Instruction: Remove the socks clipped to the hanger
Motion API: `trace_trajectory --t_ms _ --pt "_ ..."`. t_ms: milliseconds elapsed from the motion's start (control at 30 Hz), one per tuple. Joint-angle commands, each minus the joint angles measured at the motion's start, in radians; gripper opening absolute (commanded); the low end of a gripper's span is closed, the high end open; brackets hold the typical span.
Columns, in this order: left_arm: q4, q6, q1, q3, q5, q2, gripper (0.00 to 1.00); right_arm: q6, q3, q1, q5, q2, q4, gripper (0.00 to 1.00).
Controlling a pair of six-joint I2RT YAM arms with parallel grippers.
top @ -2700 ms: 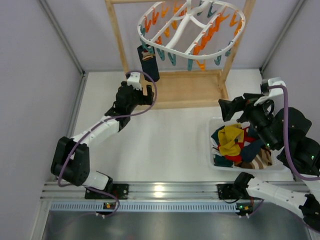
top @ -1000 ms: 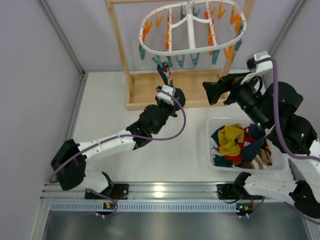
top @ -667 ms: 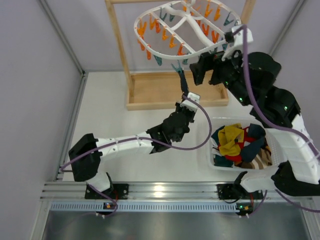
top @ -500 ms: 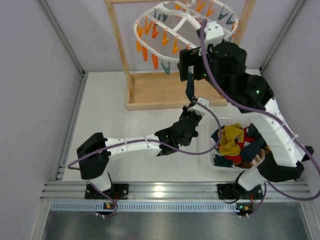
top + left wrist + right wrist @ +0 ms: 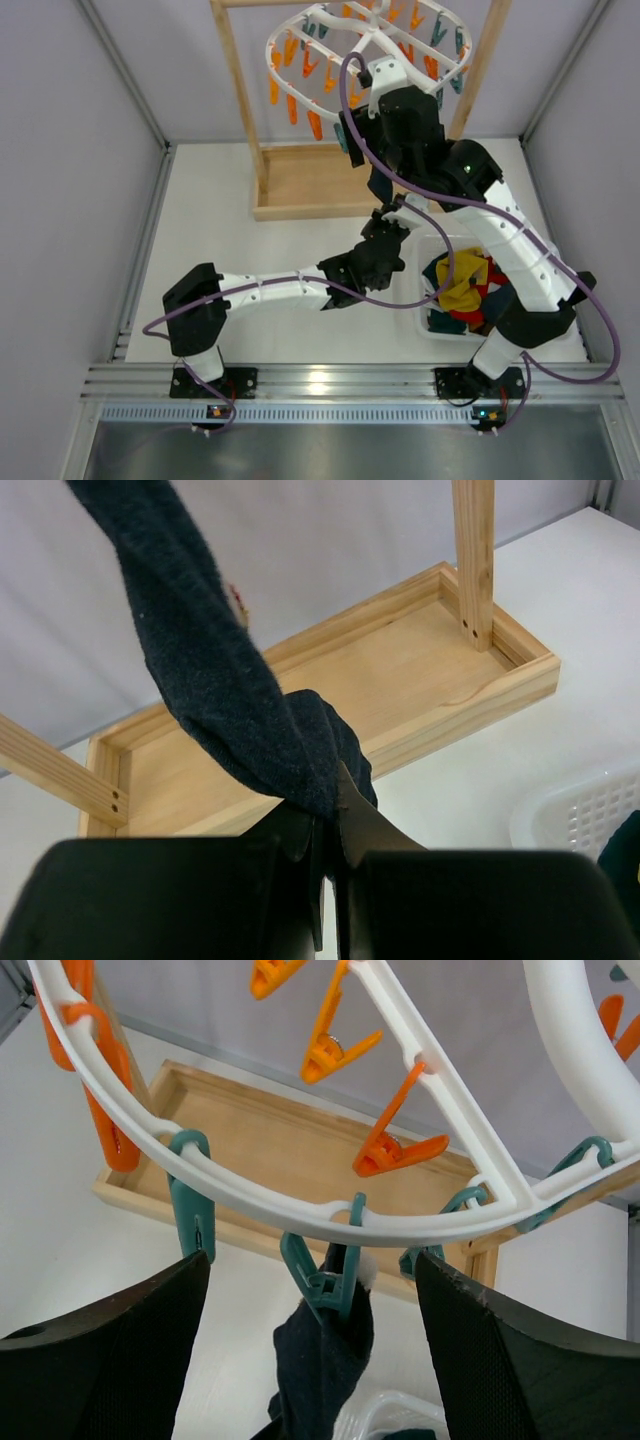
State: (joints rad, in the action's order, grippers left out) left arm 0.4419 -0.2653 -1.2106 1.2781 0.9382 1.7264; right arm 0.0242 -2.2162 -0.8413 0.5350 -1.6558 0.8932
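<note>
The white basket [image 5: 422,310] on the worktop [image 5: 220,220] holds a pile of socks [image 5: 463,278], a yellow one on top. Only the right wrist view shows a teal peg [image 5: 322,1278] of the hanger [image 5: 240,1192] clipping the dark navy sock [image 5: 320,1355], with the right gripper [image 5: 312,1265] spread wide on both sides of it. The left gripper [image 5: 325,830] is clenched on the sock's stretched lower part.

Wooden stand [image 5: 300,182] (tray base), white basket [image 5: 575,815], pale table [image 5: 210,230]

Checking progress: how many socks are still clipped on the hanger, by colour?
Dark navy sock: 1, hanging from a teal peg.
Red, yellow or patterned: 0 in view.
Total on the hanger: 1.
</note>
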Motion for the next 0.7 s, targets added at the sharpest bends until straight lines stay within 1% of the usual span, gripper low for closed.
trace_trajectory --t_ms 0,67,233,267,300,500,567,667 --pt "0.029 -0.015 -0.003 0.046 0.014 0.015 0.0 -0.015 0.032 0.01 0.025 0.051 -0.017 0.79" --pt "0.027 -0.015 -0.003 0.052 0.013 0.021 0.0 -0.015 0.067 0.01 0.023 0.063 -0.037 0.79" --pt "0.027 -0.009 -0.004 0.056 0.004 0.021 0.0 -0.014 0.095 0.011 0.02 0.07 -0.054 0.77" --pt "0.027 -0.006 -0.006 0.058 0.001 0.019 0.0 -0.013 0.095 0.01 0.019 0.067 -0.06 0.76" --pt "0.027 -0.005 -0.006 0.058 -0.001 0.018 0.0 -0.047 0.093 0.01 0.02 0.056 -0.062 0.76" --pt "0.027 -0.012 -0.021 0.064 -0.01 0.01 0.0 -0.072 0.072 0.011 0.062 0.019 -0.085 0.74" --pt "0.027 -0.014 -0.023 0.063 -0.012 0.01 0.0 -0.073 0.07 0.011 0.056 0.016 -0.097 0.71" --pt "0.027 -0.015 -0.026 0.067 -0.01 0.013 0.0 -0.075 0.069 0.008 0.04 0.007 -0.112 0.71"
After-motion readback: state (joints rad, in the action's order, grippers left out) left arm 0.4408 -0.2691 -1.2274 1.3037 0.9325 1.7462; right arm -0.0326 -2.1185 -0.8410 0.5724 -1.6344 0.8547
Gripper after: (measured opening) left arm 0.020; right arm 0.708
